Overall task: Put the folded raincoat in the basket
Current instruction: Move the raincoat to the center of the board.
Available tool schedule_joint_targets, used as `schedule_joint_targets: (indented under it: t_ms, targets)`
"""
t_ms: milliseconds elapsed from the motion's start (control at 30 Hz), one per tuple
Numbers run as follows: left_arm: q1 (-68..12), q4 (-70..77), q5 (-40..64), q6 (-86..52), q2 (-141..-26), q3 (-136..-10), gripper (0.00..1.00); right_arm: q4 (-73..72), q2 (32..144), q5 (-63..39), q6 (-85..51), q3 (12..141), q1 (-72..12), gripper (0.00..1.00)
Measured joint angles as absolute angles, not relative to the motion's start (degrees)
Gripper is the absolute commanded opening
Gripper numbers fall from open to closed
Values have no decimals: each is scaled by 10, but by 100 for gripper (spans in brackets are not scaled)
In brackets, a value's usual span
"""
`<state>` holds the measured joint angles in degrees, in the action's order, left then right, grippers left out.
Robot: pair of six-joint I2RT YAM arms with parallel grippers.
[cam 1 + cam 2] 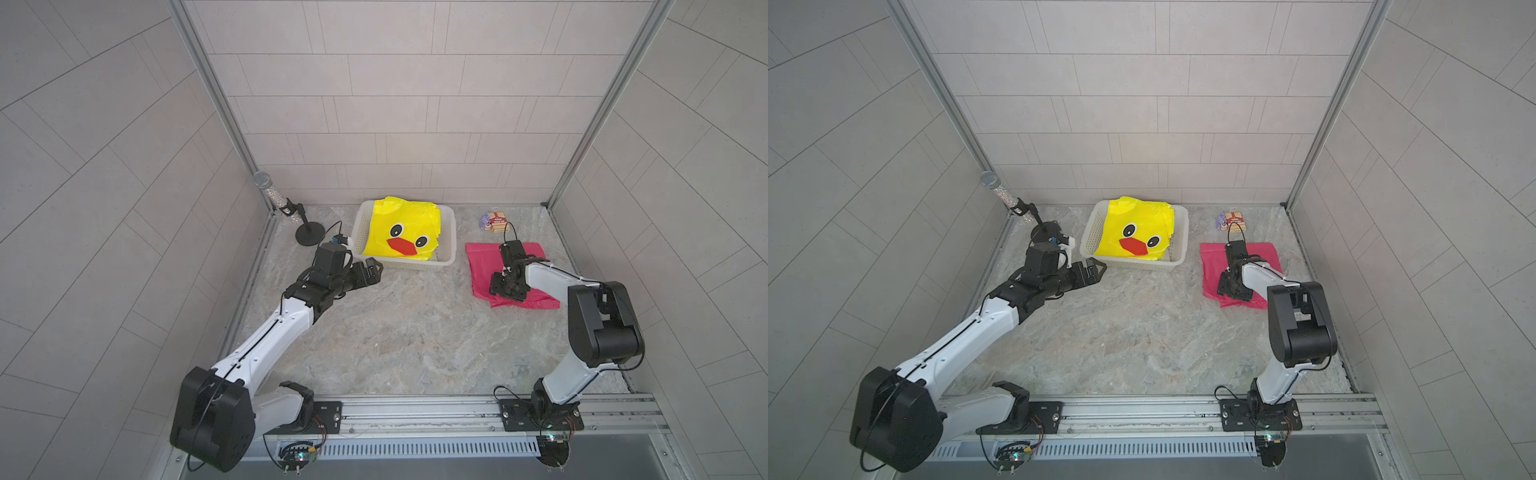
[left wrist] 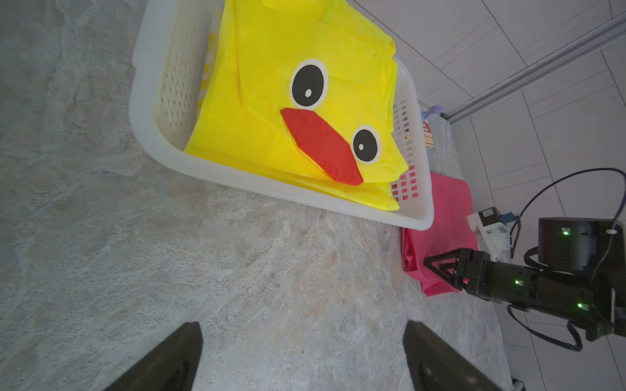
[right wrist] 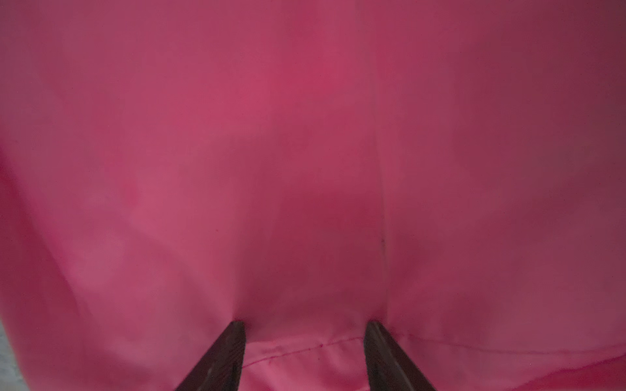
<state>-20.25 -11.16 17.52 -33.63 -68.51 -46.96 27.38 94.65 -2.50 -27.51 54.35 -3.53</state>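
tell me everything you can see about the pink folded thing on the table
The pink raincoat is a thin, smooth, slightly glossy sheet folded into a rough rectangle, with a stitched seam visible in the right wrist view. It lies flat on the marble-look table, beside the white basket and apart from it, with a small snack box behind it. The right gripper points down onto it, its fingers parted and pressing into the fabric, which dimples between them. It is not lifted yet.

Folded yellow duck-face raincoat lies in white perforated plastic basket, ahead of wide-open left gripper; pink folded cloth beyond basket.
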Motion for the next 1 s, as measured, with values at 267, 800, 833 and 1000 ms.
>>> schedule_joint_targets:
  t_ms: [267,800,833,1000]
  targets:
    - [-204,-114,180,-337,-676,-436,100,306,832,-32,-311,487,-87,61]
    - [-208,-128,180,-354,-615,-400,100,361,913,19,-264,663,-9,60]
    - [-208,-128,181,-354,-614,-398,100,359,934,19,-260,664,-9,60]
    - [-208,-133,185,-356,-604,-389,100,357,1007,20,-253,661,-10,58]
